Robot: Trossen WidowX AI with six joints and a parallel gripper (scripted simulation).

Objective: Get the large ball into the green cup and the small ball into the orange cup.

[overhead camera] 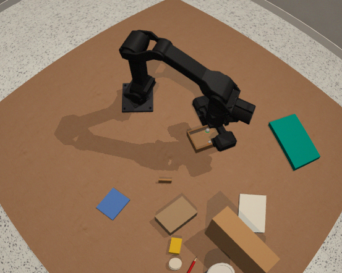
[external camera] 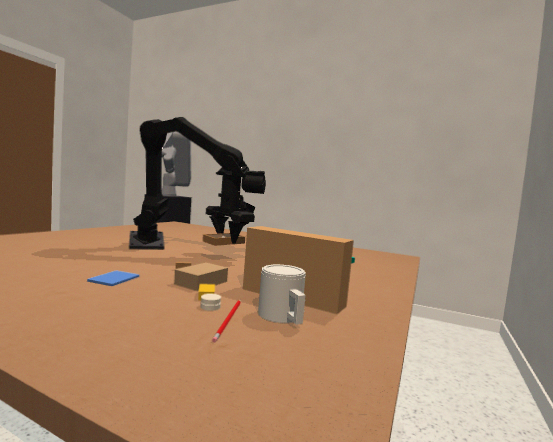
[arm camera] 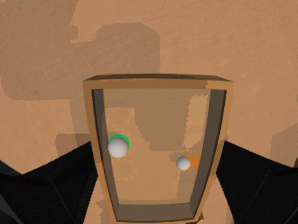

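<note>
The wooden puzzle [arm camera: 158, 149] is a shallow brown tray with a raised rim. It also shows in the overhead view [overhead camera: 202, 138] and in the side view [external camera: 223, 239], low at the table. My gripper [arm camera: 157, 145] is shut on the wooden puzzle, one finger on each long side. The large white ball [arm camera: 119, 147] sits at the green cup [arm camera: 124, 140] on the left. The small white ball [arm camera: 184, 163] sits at the orange cup [arm camera: 193, 161] on the right.
A teal slab [overhead camera: 294, 141] lies to the right. Nearer the front are a small wood block [overhead camera: 164, 180], a blue sheet [overhead camera: 113, 203], a tan box [overhead camera: 175, 214], a long cardboard box [overhead camera: 245, 239], a white slab [overhead camera: 252, 212], a mug [external camera: 282, 293] and a red pencil [external camera: 226, 320].
</note>
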